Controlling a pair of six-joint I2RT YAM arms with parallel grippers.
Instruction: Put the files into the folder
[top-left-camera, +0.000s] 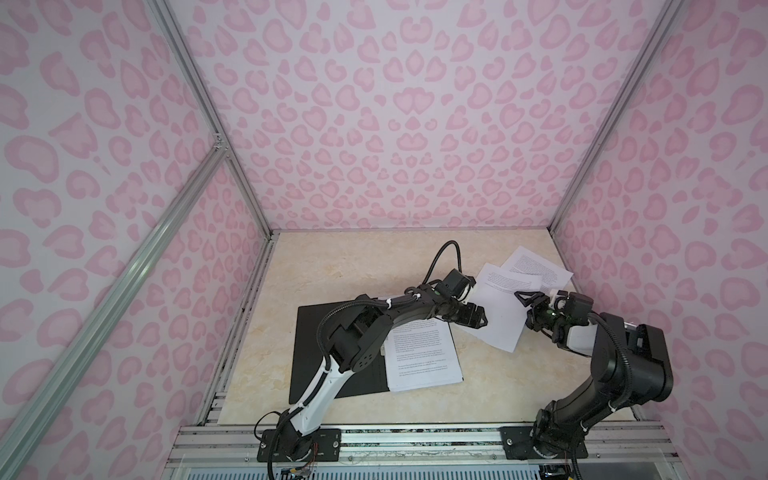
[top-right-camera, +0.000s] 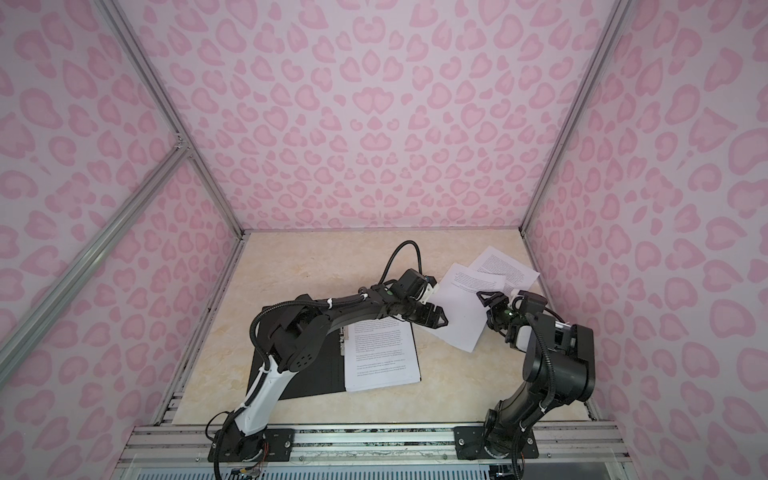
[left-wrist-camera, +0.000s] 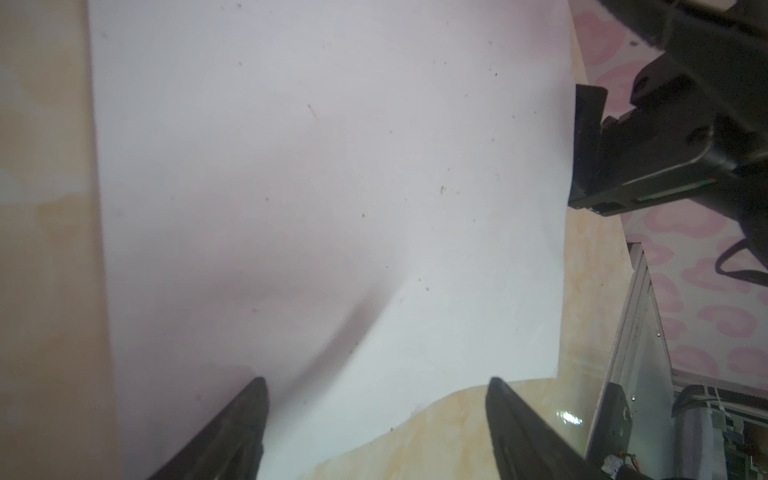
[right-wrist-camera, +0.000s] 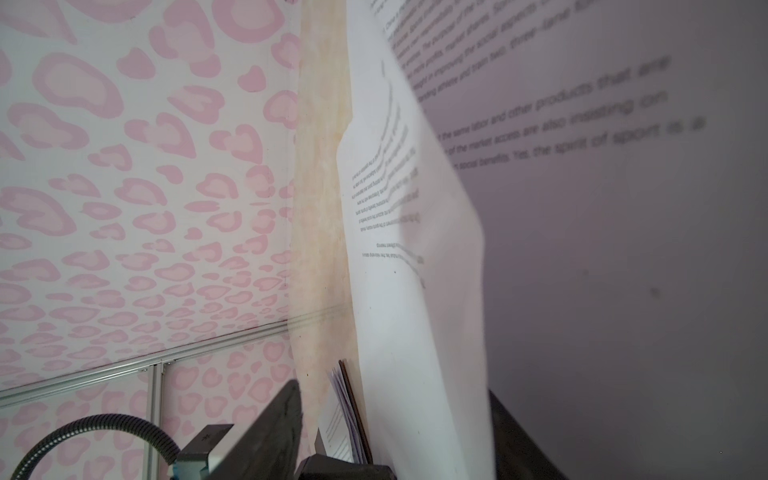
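- Left gripper (top-left-camera: 481, 321) reaches across the folder (top-left-camera: 305, 357), jaws wide apart and holding nothing. The folder lies open, black side up, nearest on the tabletop (top-left-camera: 332, 282), with a printed stack (top-left-camera: 424, 357) on its right half.
- It hangs over the near corner of a buckled sheet (top-left-camera: 498, 324). The paper looks light and limp, and will likely slide on the smooth top, so it is best pinched at a raised edge.
- Right gripper (top-left-camera: 523, 297) straddles that sheet's lifted edge on the opposite side, jaws apart, not clamped.
- Farther off, printed sheets (top-left-camera: 540, 270) overlap and their count is unclear. The arm hides most of the folder's spine.
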